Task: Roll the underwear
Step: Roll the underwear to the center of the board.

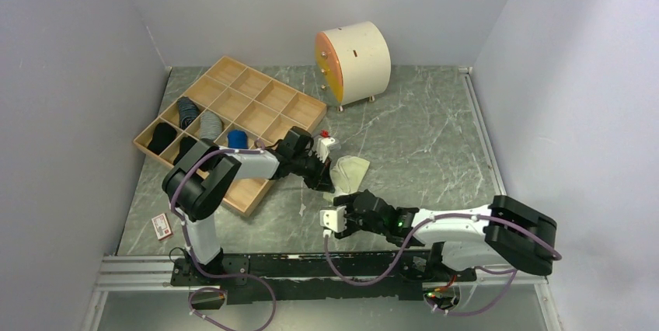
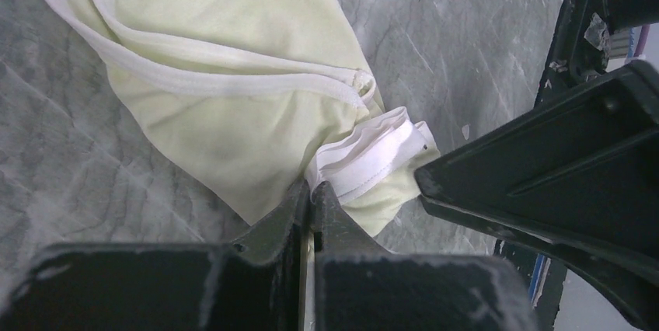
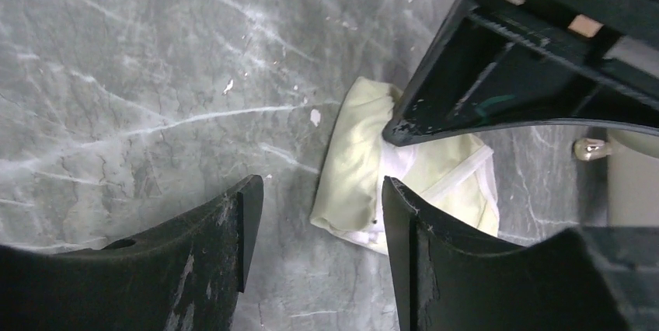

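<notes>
Overhead, the pale yellow underwear (image 1: 351,169) lies bunched on the grey marbled surface (image 1: 427,129) near the middle, just right of the wooden tray (image 1: 273,96). The left gripper (image 1: 325,182) meets its near-left edge, and the right gripper (image 1: 332,221) sits just nearer. From the left wrist, the jaws are pressed together on a fold beside the white waistband. From the right wrist, that gripper stands wide apart, holding nothing, with the underwear beyond its fingers.
</notes>
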`<move>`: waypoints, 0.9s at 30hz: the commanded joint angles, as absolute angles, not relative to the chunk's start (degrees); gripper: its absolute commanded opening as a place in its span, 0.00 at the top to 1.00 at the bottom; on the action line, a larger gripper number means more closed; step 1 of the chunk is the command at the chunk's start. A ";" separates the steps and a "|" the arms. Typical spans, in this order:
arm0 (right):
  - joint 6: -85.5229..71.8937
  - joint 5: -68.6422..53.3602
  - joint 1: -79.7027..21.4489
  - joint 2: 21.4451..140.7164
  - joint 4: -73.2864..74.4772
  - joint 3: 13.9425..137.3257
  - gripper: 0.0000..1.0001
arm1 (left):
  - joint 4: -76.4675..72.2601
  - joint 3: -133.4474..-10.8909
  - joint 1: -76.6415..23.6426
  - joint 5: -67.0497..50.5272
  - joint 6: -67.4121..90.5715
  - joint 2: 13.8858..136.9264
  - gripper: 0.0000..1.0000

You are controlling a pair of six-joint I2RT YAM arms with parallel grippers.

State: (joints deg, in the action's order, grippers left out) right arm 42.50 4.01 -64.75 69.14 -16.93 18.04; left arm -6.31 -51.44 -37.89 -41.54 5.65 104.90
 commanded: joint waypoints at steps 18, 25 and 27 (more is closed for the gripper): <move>47.03 14.28 -65.48 80.39 -28.51 17.63 0.90 | -2.95 -53.14 -37.47 -41.76 6.73 106.34 0.91; 41.07 6.19 -63.95 77.02 -27.58 18.61 1.00 | -13.08 -49.55 -32.50 -45.83 16.88 102.57 0.58; 39.84 6.36 -63.91 77.56 -25.96 19.97 1.00 | -14.81 -48.78 -30.98 -45.58 19.36 100.33 0.41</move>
State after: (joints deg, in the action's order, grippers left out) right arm 44.45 10.02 -64.49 78.48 -26.94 17.58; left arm -9.02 -50.52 -34.06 -44.58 12.93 104.90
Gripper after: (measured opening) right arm 0.032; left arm 0.466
